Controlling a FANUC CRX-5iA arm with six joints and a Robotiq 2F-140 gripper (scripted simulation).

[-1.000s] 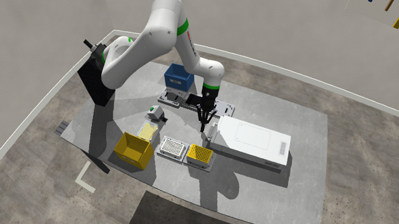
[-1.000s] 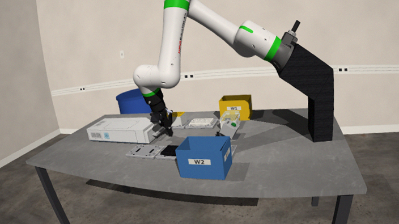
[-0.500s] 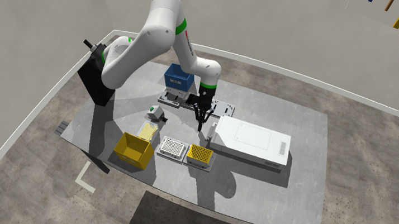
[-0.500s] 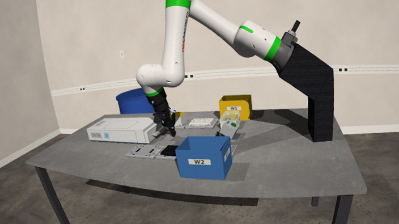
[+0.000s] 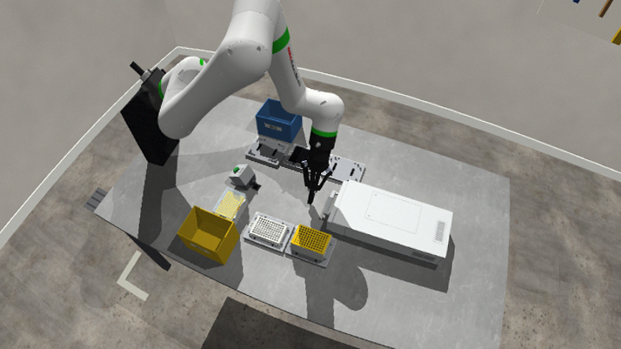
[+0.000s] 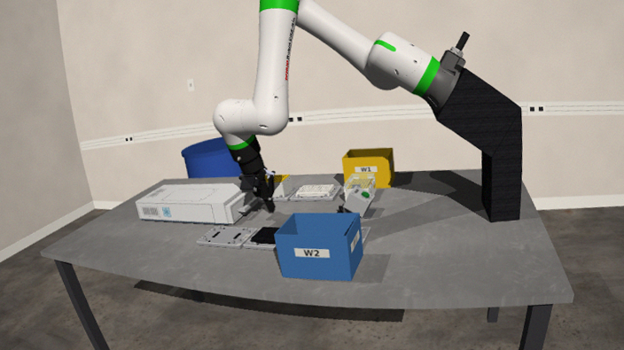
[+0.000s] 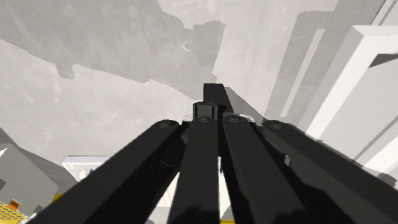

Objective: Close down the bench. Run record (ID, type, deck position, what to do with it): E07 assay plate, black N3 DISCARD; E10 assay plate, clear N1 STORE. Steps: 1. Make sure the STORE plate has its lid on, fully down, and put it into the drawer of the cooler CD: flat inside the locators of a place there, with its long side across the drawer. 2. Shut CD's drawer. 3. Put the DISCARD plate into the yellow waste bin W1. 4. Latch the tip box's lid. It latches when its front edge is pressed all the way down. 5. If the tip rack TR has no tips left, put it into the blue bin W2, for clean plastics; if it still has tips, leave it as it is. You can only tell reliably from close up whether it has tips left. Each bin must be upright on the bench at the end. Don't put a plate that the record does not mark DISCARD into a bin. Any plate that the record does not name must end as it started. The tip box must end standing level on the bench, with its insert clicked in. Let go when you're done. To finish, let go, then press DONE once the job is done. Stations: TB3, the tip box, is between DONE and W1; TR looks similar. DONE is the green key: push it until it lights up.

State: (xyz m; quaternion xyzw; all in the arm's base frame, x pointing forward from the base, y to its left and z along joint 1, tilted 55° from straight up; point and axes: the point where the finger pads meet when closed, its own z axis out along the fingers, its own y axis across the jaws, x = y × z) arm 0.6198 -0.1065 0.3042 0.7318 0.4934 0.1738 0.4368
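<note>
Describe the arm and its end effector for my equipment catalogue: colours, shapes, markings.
Glossy white, rounded-link arm with bright green joint bands and red lettering along one link, mounted on an angled black pedestal. The black end effector has slim, bar-linkage fingers. No loose cables show.

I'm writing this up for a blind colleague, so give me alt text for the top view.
A white robot arm reaches over a grey bench, its shut black gripper empty, just off the end of a white cooler. Nearby: a yellow bin, a blue bin, two tip racks and a black plate.
</note>
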